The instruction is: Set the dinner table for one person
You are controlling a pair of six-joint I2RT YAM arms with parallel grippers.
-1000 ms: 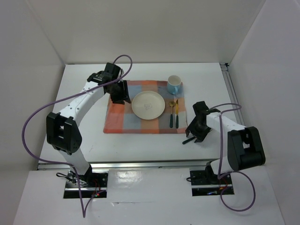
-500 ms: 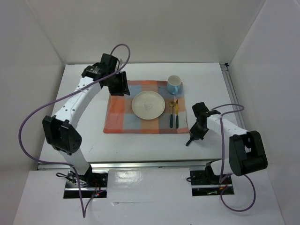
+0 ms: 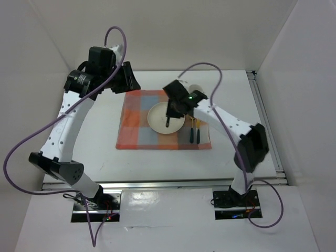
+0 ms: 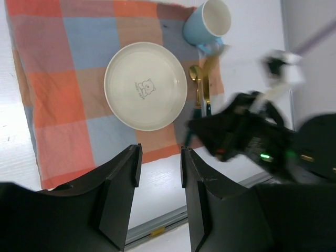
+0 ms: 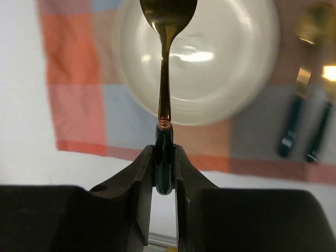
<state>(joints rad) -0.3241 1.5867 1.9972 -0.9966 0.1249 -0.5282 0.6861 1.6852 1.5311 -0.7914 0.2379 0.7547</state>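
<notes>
My right pincer (image 5: pixel 164 157) grasps the fork (image 5: pixel 164 100) by its dark handle over the plate (image 5: pixel 231 63). I should hold it level and lay it straight beside the plate.

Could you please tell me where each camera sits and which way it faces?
Top external: fixed above and behind the bases, looking down on the dinner table; left arm and right arm show.
Left wrist: on the raised left tool, looking down at the plate and mug; its two fingers show, apart.
Right wrist: on the right tool, looking down along the fork it grips, over the plate.
Shared: all three views show the plate on the checked mat.
</notes>
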